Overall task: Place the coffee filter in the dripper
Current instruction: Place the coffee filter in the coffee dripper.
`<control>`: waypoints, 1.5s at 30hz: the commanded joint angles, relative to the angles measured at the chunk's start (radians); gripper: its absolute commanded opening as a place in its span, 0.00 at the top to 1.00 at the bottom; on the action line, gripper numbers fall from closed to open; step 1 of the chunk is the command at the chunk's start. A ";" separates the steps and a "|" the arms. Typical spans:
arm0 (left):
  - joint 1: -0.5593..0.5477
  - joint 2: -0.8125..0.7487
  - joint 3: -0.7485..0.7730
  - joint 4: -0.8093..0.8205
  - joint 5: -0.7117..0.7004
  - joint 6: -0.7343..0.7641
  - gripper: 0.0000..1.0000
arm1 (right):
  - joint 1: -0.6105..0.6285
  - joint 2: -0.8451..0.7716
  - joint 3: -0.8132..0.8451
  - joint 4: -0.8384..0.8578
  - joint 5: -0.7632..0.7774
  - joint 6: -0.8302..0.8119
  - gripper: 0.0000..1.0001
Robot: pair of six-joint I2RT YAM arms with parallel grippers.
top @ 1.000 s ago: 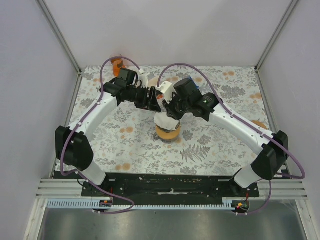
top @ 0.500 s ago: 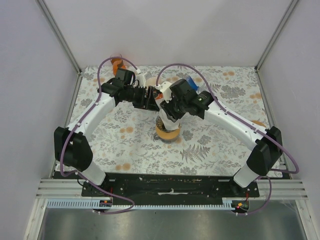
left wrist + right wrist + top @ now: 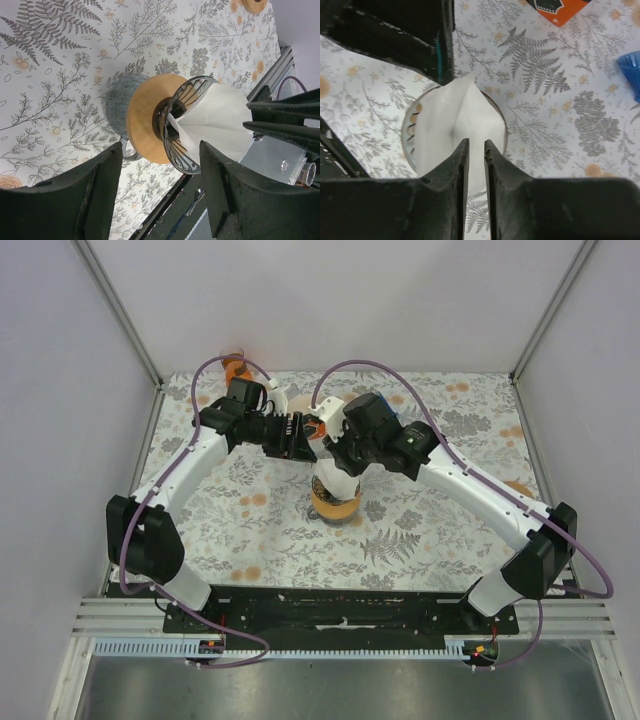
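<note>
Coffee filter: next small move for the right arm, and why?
Probably ease the right fingers down slightly to press the coffee filter deeper. Its tip is inside the dripper, but most of the cone stands above the wire rim, and the fingers sit at its top edge.

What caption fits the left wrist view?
White paper filter resting in the dripper, its wide end sticking out, framed by the open left pincer.

coffee filter (image 3: 220, 125): 1 | dripper (image 3: 145, 120): 1 | mug (image 3: 116, 100): 1 | wooden disc (image 3: 255, 4): 2 | orange card (image 3: 561, 10): 1 | blue object (image 3: 631, 67): 1 | arms (image 3: 190, 465): 2
</note>
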 commanded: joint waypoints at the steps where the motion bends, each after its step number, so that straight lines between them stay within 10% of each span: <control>1: 0.014 -0.048 -0.029 0.046 0.041 -0.046 0.32 | 0.008 0.003 0.008 0.001 -0.044 0.025 0.81; 12: 0.014 -0.062 -0.104 0.098 0.085 -0.113 0.34 | 0.040 0.146 -0.055 0.073 -0.112 0.199 1.00; 25: 0.008 -0.060 -0.168 0.144 0.133 -0.159 0.36 | 0.060 0.247 -0.130 0.161 0.159 0.371 1.00; 45: -0.015 -0.051 -0.175 0.153 0.123 -0.141 0.52 | 0.061 0.318 -0.083 0.124 0.164 0.414 1.00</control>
